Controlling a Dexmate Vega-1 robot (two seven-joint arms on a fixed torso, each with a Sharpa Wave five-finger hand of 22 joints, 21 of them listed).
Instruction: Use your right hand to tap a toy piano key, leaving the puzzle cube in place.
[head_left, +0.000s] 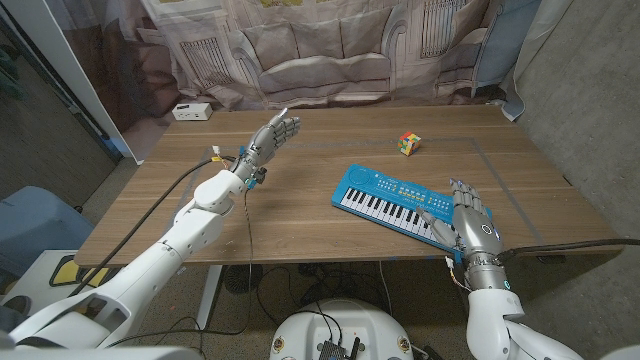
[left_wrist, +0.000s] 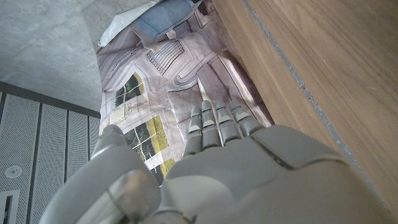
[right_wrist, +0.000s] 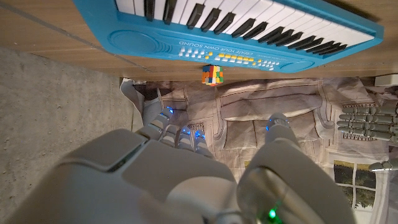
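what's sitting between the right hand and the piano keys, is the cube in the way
Nothing visible blocks it. The right hand is already at the near end of the toy piano, by the keys. The puzzle cube sits on the table beyond the piano, clear of the hand's path.

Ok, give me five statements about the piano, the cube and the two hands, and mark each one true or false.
1. The right hand is at the near right end of the toy piano. True.
2. The puzzle cube sits on top of the piano's keys. False: it stands on the table beyond the piano, apart from it.
3. The left hand holds the cube. False: it holds nothing, its fingers extended, well to the left of the cube.
4. The piano has a blue body with white and black keys. True.
5. The white box lies next to the piano. False: it lies at the table's far left corner.
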